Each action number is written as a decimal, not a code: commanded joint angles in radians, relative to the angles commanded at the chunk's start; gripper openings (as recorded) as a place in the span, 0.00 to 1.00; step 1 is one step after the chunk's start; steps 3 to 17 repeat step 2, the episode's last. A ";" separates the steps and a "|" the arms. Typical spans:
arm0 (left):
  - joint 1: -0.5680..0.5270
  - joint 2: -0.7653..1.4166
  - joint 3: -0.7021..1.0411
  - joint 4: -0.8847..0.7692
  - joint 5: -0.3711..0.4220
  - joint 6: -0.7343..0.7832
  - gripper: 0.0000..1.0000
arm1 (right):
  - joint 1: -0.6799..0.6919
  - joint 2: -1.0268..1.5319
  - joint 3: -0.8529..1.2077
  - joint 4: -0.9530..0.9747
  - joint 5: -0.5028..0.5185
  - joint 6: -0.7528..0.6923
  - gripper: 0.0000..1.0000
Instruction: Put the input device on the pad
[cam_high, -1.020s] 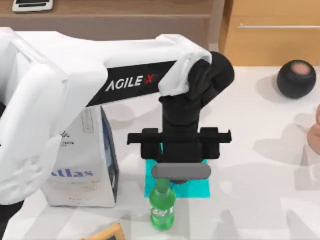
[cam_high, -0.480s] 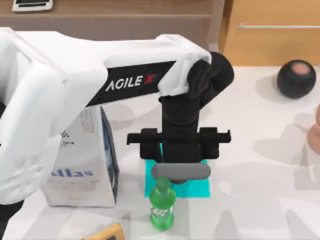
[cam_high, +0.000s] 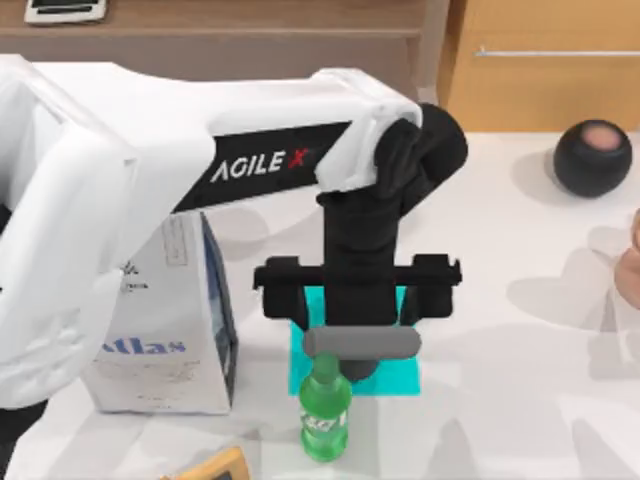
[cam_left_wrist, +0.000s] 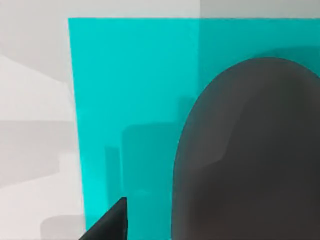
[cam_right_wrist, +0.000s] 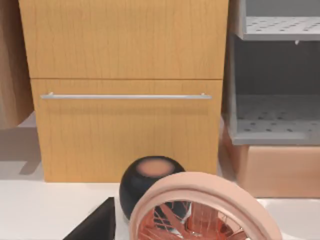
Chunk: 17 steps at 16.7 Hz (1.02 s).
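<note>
Two arms are working at a white table (cam_high: 520, 400), and only the left one is busy. The left gripper (cam_high: 352, 325) is hanging straight above the pad (cam_high: 402, 376), pointing down at it. Its jaws are standing apart. In the left wrist view one finger (cam_left_wrist: 112, 225) is showing beside the mouse (cam_left_wrist: 250, 150), with a strip of bare pad (cam_left_wrist: 130, 90) between them, so it is not touching the mouse. The mouse (cam_high: 362, 370), dark grey and rounded, is lying on the pad, under the gripper and toward the pad's near edge.

A green bottle (cam_high: 325, 410) is standing upright at the near edge of the pad, just beside the mouse. A white carton (cam_high: 170, 320) is standing to the left of the pad, near it but apart. A black ball (cam_high: 593, 157) is sitting well apart from the pad, to its far right, and a pink ring (cam_high: 630, 262) is lying to the right of the pad, at the table's edge.

The right gripper (cam_right_wrist: 97, 226) is idling well to the right of the pad, on the near side of the pink ring (cam_right_wrist: 200, 205) and the black ball (cam_right_wrist: 150, 185), facing a wooden cabinet (cam_right_wrist: 125, 75). Whether it is apart or together I cannot tell.
</note>
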 joint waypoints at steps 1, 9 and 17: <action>0.000 0.000 0.000 0.000 0.000 0.000 1.00 | 0.000 0.000 0.000 0.000 0.000 0.000 1.00; 0.000 0.000 0.000 0.000 0.000 0.000 1.00 | 0.000 0.000 0.000 0.000 0.000 0.000 1.00; 0.000 0.000 0.000 0.000 0.000 0.000 1.00 | 0.000 0.000 0.000 0.000 0.000 0.000 1.00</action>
